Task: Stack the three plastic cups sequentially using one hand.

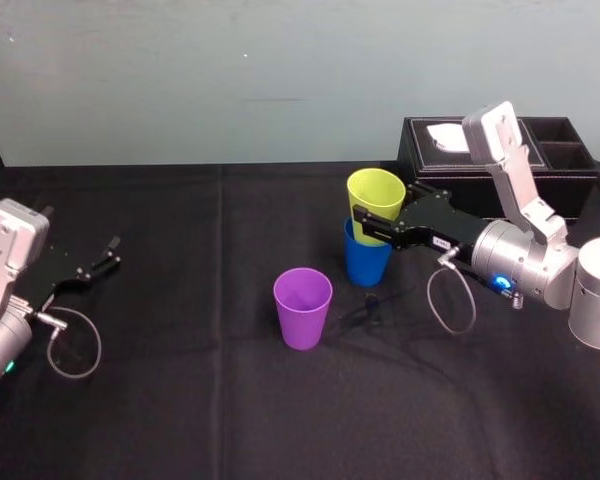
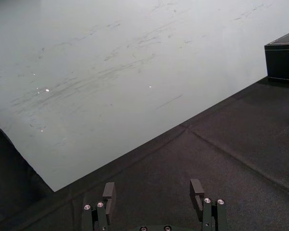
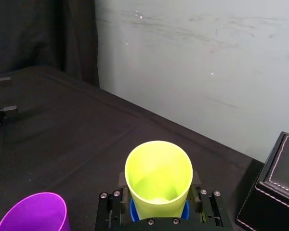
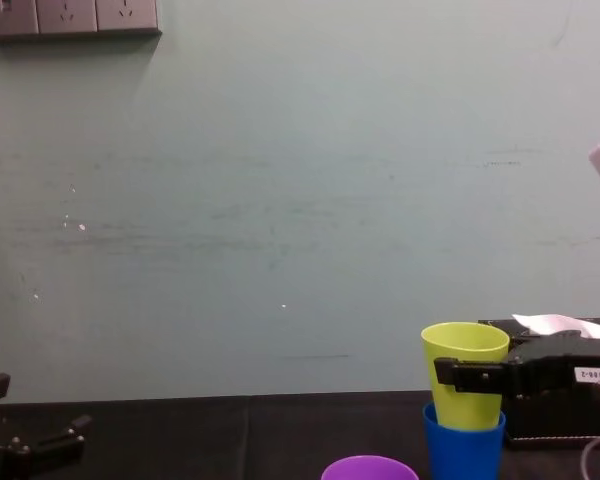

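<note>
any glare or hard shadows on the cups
Head view: yellow-green cup, blue cup and purple cup evenly lit, no hot spots; black cloth hides shadows; right gripper clamps the yellow-green cup, a dark bar across it; left gripper parked open at left. Right wrist view: that cup's inside glows. Chest view: wall flat-lit, no glare.

Right gripper (image 1: 363, 225) black, white label (image 1: 442, 241); silver wrist (image 1: 510, 262).

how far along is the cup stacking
Under way: the yellow-green cup is only partway into the blue cup. In hand: the right end effector grips the yellow-green cup. To do: the purple cup stands alone, unstacked. The left end effector is parked at the left, open.
</note>
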Controlling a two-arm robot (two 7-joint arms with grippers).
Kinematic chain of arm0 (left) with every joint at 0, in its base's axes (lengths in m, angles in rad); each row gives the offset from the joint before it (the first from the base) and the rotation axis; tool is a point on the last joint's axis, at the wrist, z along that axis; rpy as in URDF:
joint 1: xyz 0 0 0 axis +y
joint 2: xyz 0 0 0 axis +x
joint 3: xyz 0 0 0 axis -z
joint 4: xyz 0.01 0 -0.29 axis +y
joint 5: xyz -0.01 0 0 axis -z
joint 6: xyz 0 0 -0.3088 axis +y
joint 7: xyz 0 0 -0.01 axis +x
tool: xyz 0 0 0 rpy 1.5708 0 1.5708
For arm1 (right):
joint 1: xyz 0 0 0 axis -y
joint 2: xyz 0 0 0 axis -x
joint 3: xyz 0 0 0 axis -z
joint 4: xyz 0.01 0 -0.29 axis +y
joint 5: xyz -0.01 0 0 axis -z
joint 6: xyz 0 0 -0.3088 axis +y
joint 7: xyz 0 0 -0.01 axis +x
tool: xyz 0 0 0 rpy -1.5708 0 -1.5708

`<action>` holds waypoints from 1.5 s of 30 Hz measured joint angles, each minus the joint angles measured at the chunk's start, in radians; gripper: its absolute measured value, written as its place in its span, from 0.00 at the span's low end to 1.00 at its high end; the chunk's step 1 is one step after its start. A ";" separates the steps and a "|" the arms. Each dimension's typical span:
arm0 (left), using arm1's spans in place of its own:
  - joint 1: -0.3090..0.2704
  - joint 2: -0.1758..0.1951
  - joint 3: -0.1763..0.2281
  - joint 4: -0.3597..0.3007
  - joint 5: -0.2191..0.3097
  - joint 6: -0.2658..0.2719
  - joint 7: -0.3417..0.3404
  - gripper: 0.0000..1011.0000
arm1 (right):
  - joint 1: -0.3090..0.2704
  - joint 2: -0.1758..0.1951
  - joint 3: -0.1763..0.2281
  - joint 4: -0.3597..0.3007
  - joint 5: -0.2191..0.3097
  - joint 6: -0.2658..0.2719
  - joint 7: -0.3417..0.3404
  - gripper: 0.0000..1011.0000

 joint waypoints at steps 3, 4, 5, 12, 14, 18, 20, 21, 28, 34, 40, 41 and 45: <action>0.000 0.000 0.000 0.000 0.000 0.000 0.000 1.00 | 0.001 0.000 -0.001 0.008 0.006 -0.005 0.009 0.73; 0.000 0.000 0.000 0.000 0.000 0.000 0.000 1.00 | 0.001 0.000 -0.002 0.009 0.008 -0.006 0.011 0.73; 0.000 0.000 0.000 0.000 0.000 0.000 0.000 1.00 | 0.002 0.000 -0.002 0.009 0.008 -0.006 0.013 0.73; 0.000 0.000 0.000 0.000 0.000 0.000 0.000 1.00 | 0.002 0.000 -0.002 0.009 0.008 -0.006 0.012 0.73; 0.000 0.000 0.000 0.000 0.000 0.000 0.000 1.00 | 0.002 0.000 -0.002 0.008 0.008 -0.006 0.012 0.73; 0.000 0.000 0.000 0.000 0.000 0.000 0.000 1.00 | 0.002 0.001 -0.002 0.008 0.008 -0.006 0.011 0.82; 0.000 0.000 0.000 0.000 0.000 0.000 0.000 1.00 | 0.002 0.001 -0.001 0.007 0.008 -0.006 0.010 0.90; 0.000 0.000 0.000 0.000 0.000 0.000 0.000 1.00 | 0.001 0.001 -0.001 0.007 0.008 -0.006 0.010 0.92; 0.000 0.000 0.000 0.000 0.000 0.000 0.000 1.00 | 0.001 0.001 -0.001 0.006 0.007 -0.006 0.009 0.99; 0.000 0.000 0.000 0.000 0.000 0.000 0.000 1.00 | 0.000 0.001 0.000 0.005 0.007 -0.005 0.009 0.99; 0.000 0.000 0.000 0.000 0.000 0.000 0.000 1.00 | 0.000 0.001 0.000 0.005 0.007 -0.005 0.008 0.99; 0.000 0.000 0.000 0.000 0.000 0.000 0.000 1.00 | 0.000 0.001 0.000 0.005 0.007 -0.005 0.008 0.99; 0.000 0.000 0.000 0.000 0.000 0.000 0.000 1.00 | -0.011 0.007 0.005 -0.009 0.015 -0.008 0.009 0.99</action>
